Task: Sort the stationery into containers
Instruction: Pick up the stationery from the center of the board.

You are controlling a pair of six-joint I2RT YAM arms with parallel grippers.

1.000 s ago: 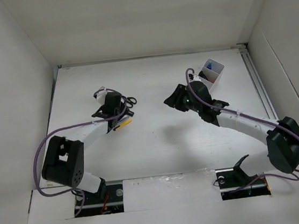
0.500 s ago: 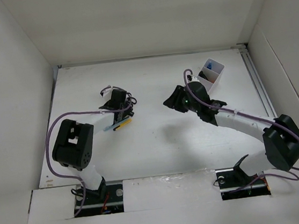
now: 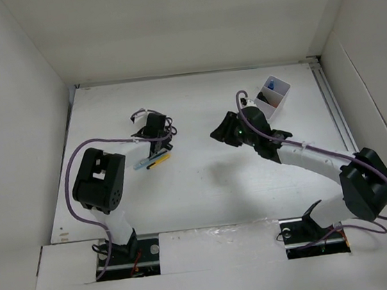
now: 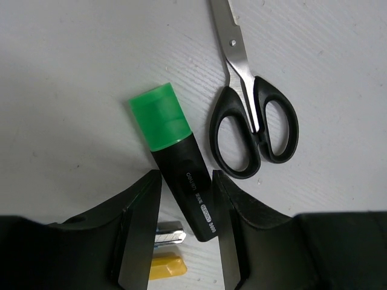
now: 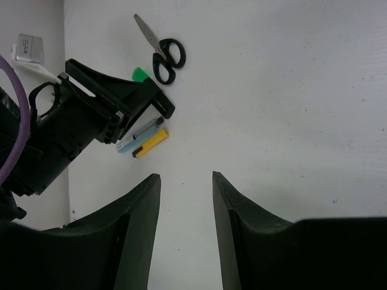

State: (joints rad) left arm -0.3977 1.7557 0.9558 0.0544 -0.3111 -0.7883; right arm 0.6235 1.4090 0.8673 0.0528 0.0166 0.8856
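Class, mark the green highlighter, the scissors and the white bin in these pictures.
green highlighter point(image 4: 162, 118), left wrist view, on its green cap.
scissors point(image 4: 245, 78), left wrist view, on the blades just above the handles.
white bin point(image 3: 282, 105), top external view, on its near outer wall.

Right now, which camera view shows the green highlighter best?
The left wrist view: the green highlighter is large there, cap and black body between the fingers of the left tool. The right wrist view shows only its green cap. In the top external view the left tool hides it.
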